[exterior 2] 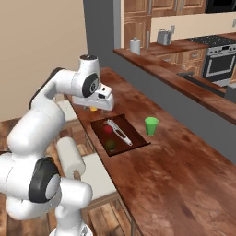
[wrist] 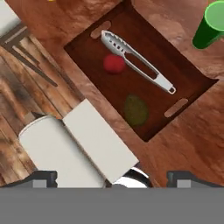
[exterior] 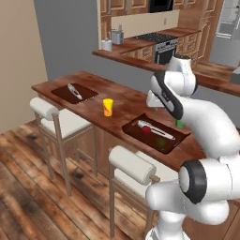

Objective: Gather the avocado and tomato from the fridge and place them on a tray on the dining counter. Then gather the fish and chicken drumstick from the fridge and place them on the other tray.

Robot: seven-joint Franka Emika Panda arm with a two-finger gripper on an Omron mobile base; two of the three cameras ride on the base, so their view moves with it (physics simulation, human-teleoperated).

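A dark tray [wrist: 192,70] lies on the dining counter [exterior: 126,101]. In it are the red tomato [wrist: 114,63], the green avocado [wrist: 135,110] and metal tongs [wrist: 135,61]. From the right base view, the tomato [exterior 2: 108,129] and the avocado [exterior 2: 110,145] sit at the tray's near side. My gripper [wrist: 113,178] hovers above the counter's edge next to this tray, open, with nothing between its fingertips [wrist: 41,177]. The other tray [exterior: 75,91] sits at the counter's left end with a utensil on it. The fish and the chicken drumstick are out of view.
A green cup [exterior 2: 151,125] stands just right of the near tray, and a yellow cup [exterior: 108,107] stands between the two trays. White-cushioned stools [exterior: 131,164] line the counter's front. The kitchen worktop with the stove [exterior: 161,44] lies behind.
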